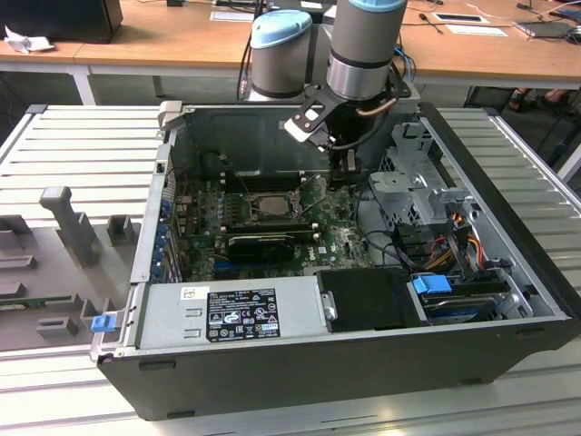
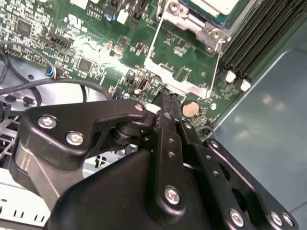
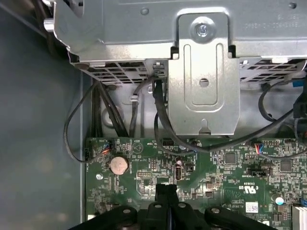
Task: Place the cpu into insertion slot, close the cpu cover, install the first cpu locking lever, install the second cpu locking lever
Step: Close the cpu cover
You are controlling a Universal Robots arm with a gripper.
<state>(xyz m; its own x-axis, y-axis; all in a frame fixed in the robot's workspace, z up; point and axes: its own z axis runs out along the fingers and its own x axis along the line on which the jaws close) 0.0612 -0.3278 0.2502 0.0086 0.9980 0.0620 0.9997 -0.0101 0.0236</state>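
Note:
The cpu (image 1: 270,205) lies flat in the insertion slot (image 1: 251,196), its pale top showing on the green board inside the open case. In the second wrist view the cpu (image 2: 218,4) sits beyond the cpu cover (image 2: 192,21), whose silvery frame is swung open, with green board showing through its window. My gripper (image 1: 349,165) hangs over the board on the exterior view's right of the slot. Its black fingertips (image 2: 165,96) are pressed together with nothing between them, close to the cover's free edge. In the first wrist view the gripper (image 3: 165,189) hovers above the board near a coin cell (image 3: 119,165).
A long black graphics card (image 1: 263,243) lies in front of the slot. A metal drive cage (image 3: 204,72) with black cables stands close ahead of the gripper. Black memory slots (image 2: 259,33) flank the socket. The power supply (image 1: 241,313) fills the case front.

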